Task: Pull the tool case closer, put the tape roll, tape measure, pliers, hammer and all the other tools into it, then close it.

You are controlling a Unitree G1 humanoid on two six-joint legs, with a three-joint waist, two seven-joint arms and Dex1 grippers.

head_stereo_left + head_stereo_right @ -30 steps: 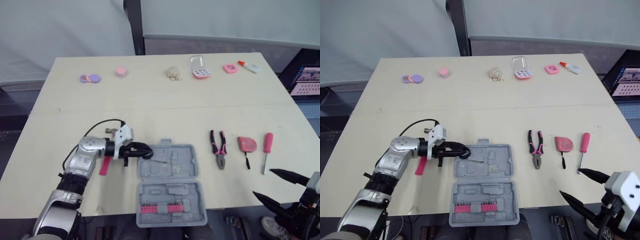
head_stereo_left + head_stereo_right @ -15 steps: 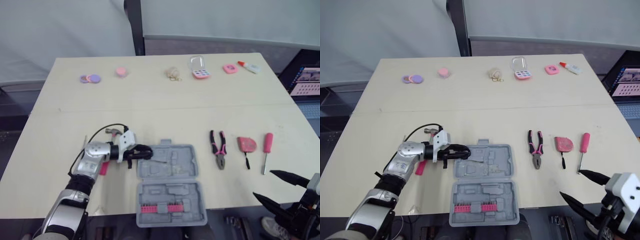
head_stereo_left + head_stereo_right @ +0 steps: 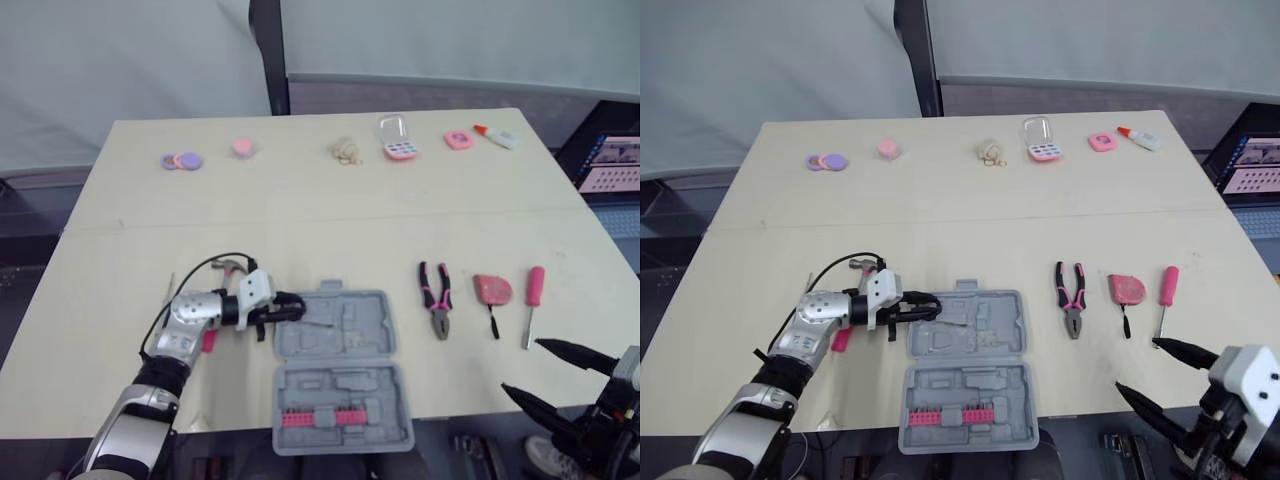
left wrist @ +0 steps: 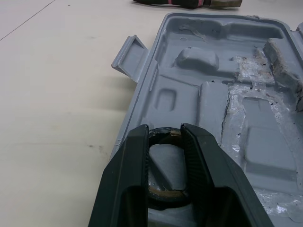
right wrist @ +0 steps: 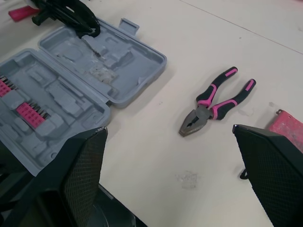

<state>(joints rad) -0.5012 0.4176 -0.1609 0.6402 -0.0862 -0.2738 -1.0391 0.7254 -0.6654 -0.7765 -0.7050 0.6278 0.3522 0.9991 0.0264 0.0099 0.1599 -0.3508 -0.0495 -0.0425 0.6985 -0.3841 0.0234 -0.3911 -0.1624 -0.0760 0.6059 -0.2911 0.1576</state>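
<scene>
Head views: open grey plastic tool case (image 3: pixel 340 340) sits at the table's near edge, pull looks done; left gripper (image 3: pixel 283 308) over its upper-left pocket; black-and-pink pliers (image 3: pixel 436 296), pink tape measure (image 3: pixel 492 288), pink-handled screwdriver (image 3: pixel 533 300) lie well right of the case, pink-handled hammer (image 3: pixel 208 340) partly under the left arm, none packed. Left wrist view: fingers clenched on the black tape roll (image 4: pixel 163 198), just inside the case rim, not yet let go. Right wrist view: right gripper (image 3: pixel 522 366) spread wide, empty, near the pliers; lid unclosed.
</scene>
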